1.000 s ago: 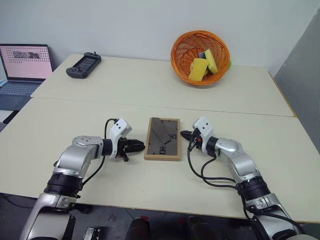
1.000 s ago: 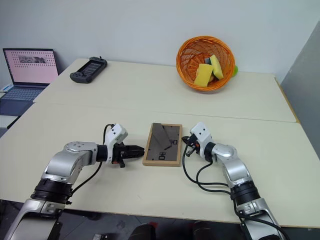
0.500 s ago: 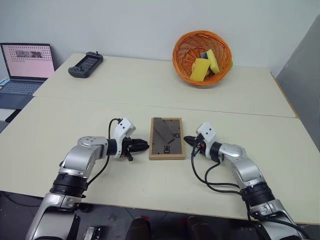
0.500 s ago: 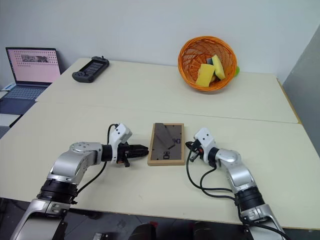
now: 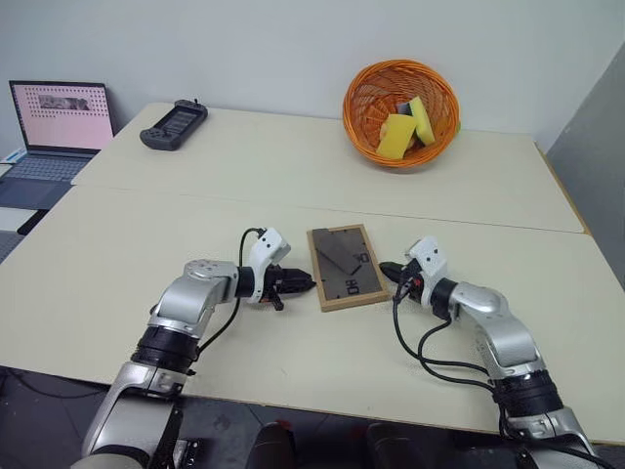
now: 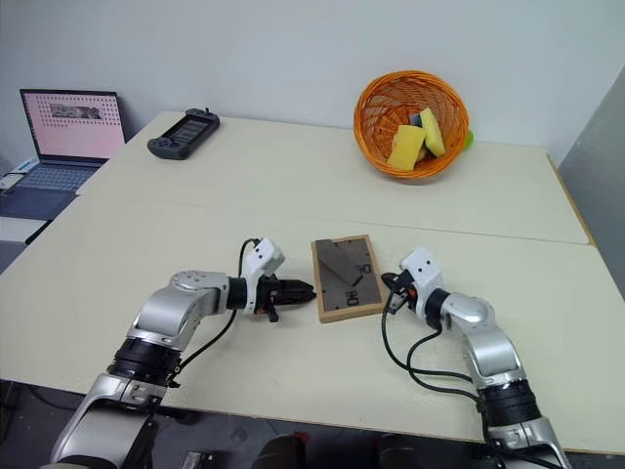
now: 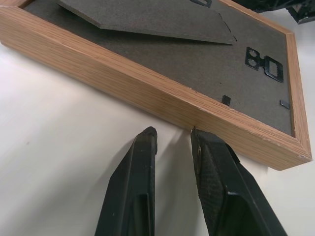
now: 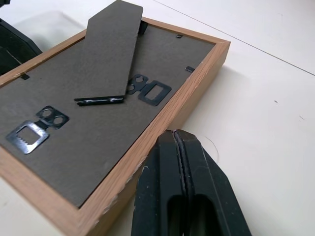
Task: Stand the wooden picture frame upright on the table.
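The wooden picture frame [image 5: 345, 267] lies flat, face down, near the middle of the tabletop [image 5: 293, 186], with its dark back panel and fold-out stand [image 8: 109, 49] facing upward; the stand rests folded close against the panel. The left end effector [image 5: 305, 284] is partly open and empty, its fingertips [image 7: 147, 133] at the frame's left wooden edge, one of them apparently touching it. The right end effector [image 5: 390, 271] is clenched and empty, its tip pressed close to the opposite edge. The frame is thus bracketed between the two arms but not grasped. As judged from this arrangement, no part of the task is complete: the frame must yet be lifted, its stand swung out, and the whole set upright.
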Controlling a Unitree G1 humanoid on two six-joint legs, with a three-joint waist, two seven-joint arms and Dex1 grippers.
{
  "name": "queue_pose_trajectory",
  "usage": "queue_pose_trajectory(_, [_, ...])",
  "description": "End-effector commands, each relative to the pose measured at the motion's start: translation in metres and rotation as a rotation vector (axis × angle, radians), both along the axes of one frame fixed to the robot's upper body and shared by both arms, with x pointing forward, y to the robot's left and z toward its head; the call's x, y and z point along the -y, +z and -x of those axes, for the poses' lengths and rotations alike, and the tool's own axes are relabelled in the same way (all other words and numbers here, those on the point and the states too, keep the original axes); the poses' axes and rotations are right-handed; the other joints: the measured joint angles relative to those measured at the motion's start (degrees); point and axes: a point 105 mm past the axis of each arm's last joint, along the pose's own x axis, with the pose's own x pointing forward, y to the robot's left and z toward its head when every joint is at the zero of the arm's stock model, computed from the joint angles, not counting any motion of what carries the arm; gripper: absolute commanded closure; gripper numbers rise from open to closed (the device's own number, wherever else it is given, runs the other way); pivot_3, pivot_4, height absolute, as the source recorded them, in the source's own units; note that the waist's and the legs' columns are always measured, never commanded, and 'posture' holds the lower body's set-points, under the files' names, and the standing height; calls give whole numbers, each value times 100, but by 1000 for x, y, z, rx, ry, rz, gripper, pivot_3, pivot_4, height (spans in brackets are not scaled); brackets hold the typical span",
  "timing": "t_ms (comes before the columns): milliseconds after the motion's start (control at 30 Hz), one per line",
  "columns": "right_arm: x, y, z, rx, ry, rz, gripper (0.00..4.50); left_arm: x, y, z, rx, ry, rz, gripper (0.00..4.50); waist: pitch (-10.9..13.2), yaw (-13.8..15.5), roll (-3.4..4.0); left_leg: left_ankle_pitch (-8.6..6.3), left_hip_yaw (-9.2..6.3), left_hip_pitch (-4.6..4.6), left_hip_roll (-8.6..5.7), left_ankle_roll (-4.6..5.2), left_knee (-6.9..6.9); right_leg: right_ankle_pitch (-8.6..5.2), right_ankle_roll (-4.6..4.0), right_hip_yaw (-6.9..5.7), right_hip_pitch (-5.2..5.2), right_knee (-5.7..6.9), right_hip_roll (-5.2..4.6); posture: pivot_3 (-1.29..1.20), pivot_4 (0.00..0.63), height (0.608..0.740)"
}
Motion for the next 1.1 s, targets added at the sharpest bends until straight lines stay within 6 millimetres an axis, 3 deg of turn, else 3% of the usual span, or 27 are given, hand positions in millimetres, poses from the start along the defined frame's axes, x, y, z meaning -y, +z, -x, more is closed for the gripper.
queue_pose_trajectory(33, [7, 11, 10, 18, -28, -40, 4500, 14, 9, -3, 42, -57, 2, 3294, 0, 3, 0, 0, 0, 0, 0, 0, 0, 0, 0, 0, -1, -1, 0, 0, 150, 740])
queue_pose_trajectory(300, [19, 1, 17, -26, -76, -38, 4500, 5, 14, -6, 46, -49, -7, 3294, 0, -14, 0, 0, -2, -3, 0, 0, 0, 0, 0, 0, -2, -2, 1, 0, 150, 740])
queue_pose_trajectory(667, [20, 3, 16, -18, -78, -38, 4500, -42, 14, -23, 74, 74, -69, 3294, 0, -35, 1, 0, -6, -2, 2, 1, -1, -1, -1, 0, -6, 0, 6, 0, 150, 740])
queue_pose_trajectory(1100, [15, 11, 26, -17, -42, -51, 4500, 4, 22, -64, 167, 72, -40, 3294, 1, 2, 0, 0, -6, -9, -1, 1, -1, -1, -1, -1, -6, -4, 6, 0, 150, 740])
